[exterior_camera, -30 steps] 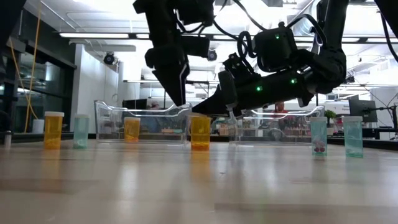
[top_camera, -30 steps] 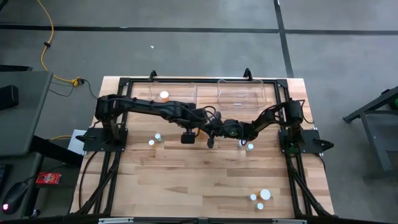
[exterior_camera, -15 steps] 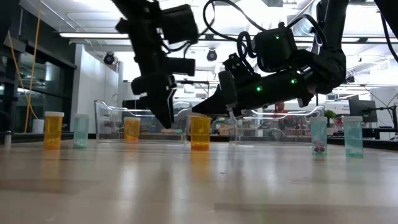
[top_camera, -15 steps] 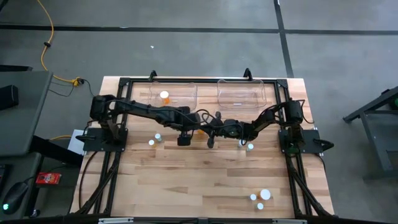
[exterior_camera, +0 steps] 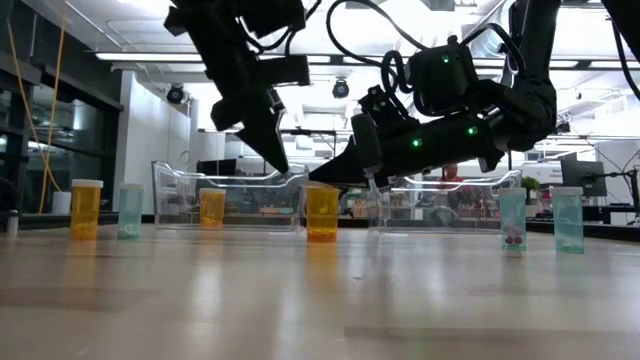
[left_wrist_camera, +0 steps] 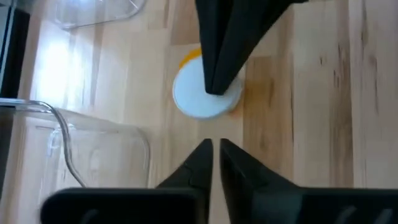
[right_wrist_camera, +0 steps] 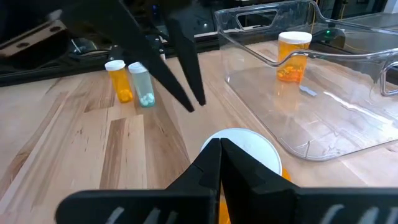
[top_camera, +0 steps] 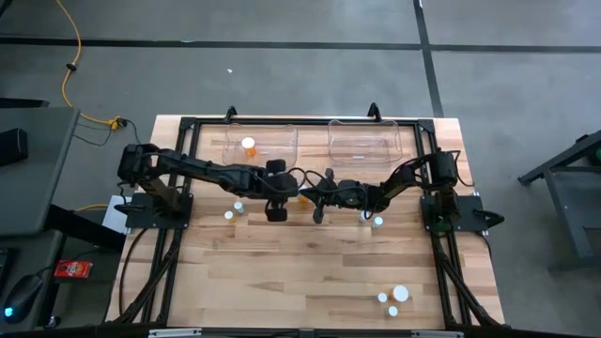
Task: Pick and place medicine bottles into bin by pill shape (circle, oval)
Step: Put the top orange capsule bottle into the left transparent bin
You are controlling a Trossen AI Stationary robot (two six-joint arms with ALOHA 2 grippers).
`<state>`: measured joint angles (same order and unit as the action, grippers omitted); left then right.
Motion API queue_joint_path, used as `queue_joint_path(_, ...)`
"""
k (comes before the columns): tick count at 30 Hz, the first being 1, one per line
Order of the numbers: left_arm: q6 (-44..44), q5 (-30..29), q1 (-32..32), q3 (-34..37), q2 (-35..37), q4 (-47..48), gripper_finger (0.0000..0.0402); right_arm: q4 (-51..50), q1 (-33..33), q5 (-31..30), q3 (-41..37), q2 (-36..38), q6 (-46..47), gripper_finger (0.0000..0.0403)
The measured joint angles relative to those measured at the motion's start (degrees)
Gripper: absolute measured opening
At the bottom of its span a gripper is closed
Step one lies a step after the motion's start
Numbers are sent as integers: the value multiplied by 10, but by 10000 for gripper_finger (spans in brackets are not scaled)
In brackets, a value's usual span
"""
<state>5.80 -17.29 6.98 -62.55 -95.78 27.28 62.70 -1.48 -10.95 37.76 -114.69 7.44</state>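
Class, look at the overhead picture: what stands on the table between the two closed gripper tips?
In the high view, an orange medicine bottle stands between the left gripper and the right gripper; the left wrist view shows its white cap.

An orange medicine bottle with a round white cap (exterior_camera: 322,212) stands upright mid-desk. Another orange, white-capped bottle (top_camera: 248,145) stands inside the left clear plastic bin (top_camera: 282,134). An orange bottle (exterior_camera: 86,208) and a pale teal bottle (exterior_camera: 130,209) stand side by side; two more teal bottles (exterior_camera: 540,219) stand apart.

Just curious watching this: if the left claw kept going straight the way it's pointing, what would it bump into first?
Probably the orange bottle with the white cap, straight ahead of the shut left gripper. The right gripper already rests over that cap, so depth makes it unclear which comes first.
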Motion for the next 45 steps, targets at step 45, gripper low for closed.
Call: queue_joint_path(45, -2, 61, 35, -2, -32, -46, 0, 20, 0, -1, -1, 0, -5, 0)
